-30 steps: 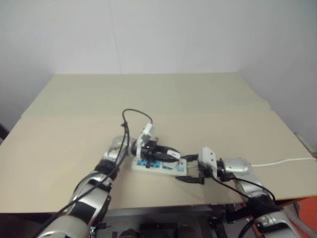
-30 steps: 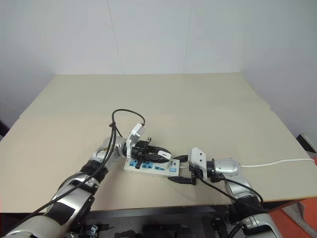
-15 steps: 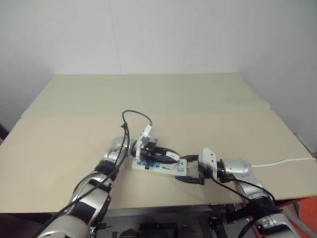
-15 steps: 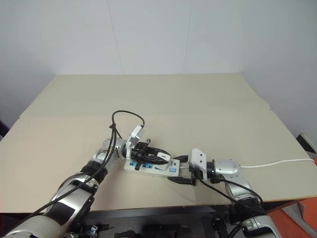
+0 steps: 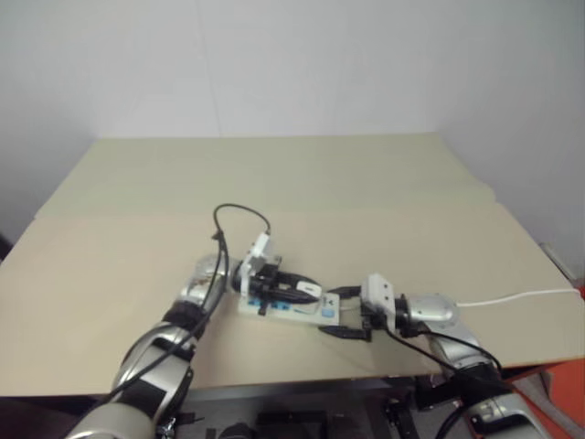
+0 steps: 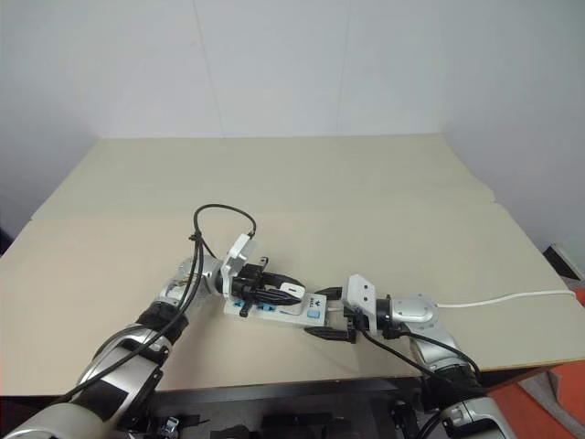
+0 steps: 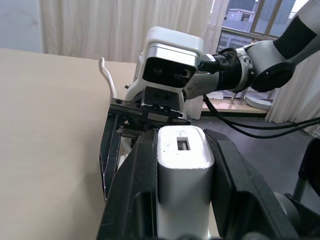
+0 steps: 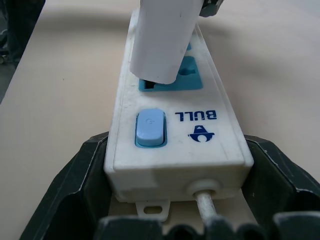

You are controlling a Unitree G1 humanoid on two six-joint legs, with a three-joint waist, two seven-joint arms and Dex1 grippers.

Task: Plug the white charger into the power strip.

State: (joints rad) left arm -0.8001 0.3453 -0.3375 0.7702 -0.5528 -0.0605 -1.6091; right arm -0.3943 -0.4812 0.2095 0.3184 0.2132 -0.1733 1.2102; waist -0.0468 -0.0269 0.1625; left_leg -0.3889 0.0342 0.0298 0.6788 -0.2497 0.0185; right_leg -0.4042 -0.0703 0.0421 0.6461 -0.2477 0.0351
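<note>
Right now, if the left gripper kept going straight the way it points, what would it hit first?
Most likely the right gripper, straight ahead at the switch end of the power strip; the gap is unclear.

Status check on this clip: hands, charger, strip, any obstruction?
Left hand shut on white charger, charger low over a socket. Right hand clamps power strip's switch end. Nothing in the way.

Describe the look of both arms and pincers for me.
Both arms are silver metal with black joints and looping black cables. The left pincer has two thick black fingers behind a white square block; the right pincer has matching black fingers and a white block.
</note>
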